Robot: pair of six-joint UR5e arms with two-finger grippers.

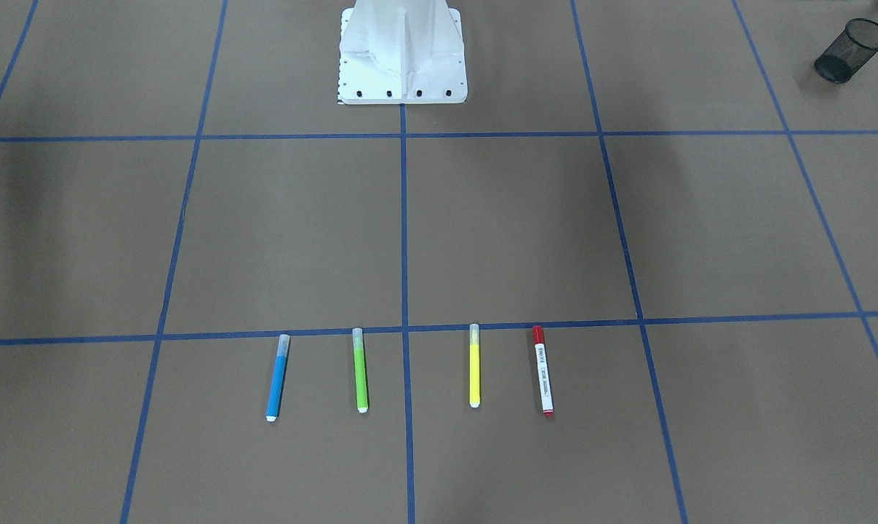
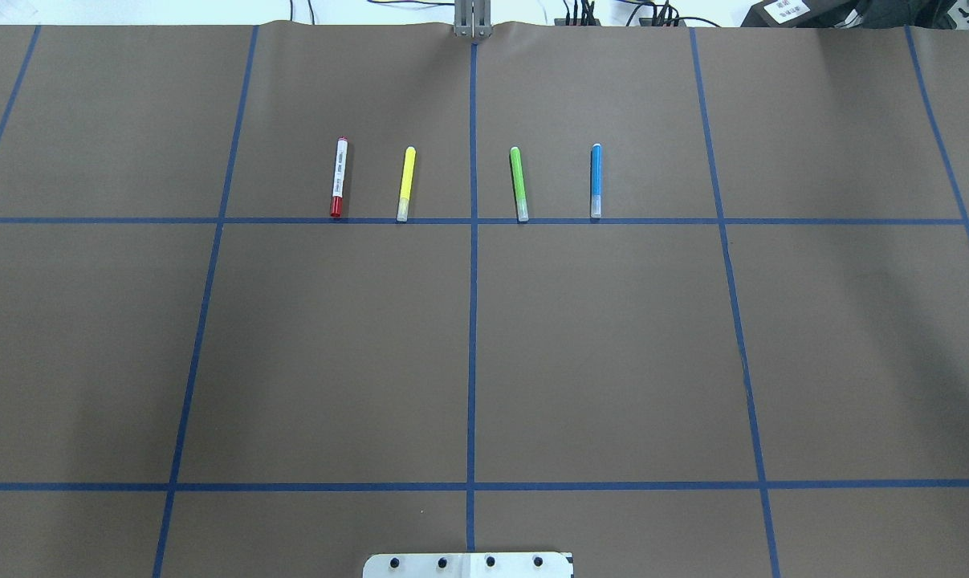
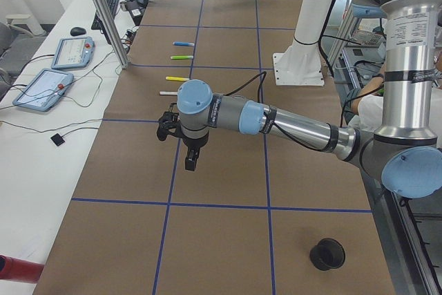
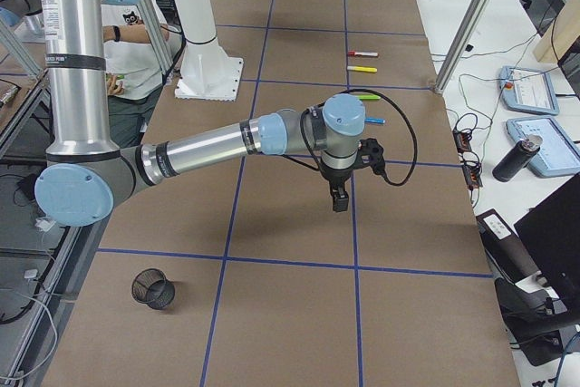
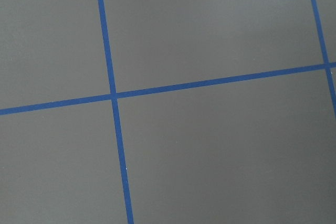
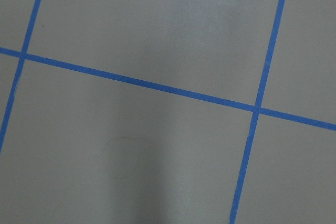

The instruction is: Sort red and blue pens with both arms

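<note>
Left end effector (image 3: 190, 164) and right end effector (image 4: 340, 202) point downward.

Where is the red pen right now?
In the overhead view, the red pen lies at the row's left end, beside the yellow marker, cap near a blue tape line.

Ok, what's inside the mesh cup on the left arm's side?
No pen shows inside the mesh cup; its mouth looks dark and empty. The very bottom is hidden behind its wall. The red pen and blue pen lie outside it.

red pen (image 2: 338, 178) 1 | blue pen (image 2: 596, 181) 1 | green marker (image 2: 519, 184) 1 | yellow marker (image 2: 405, 183) 1 | black cups (image 4: 152, 289) 2
</note>
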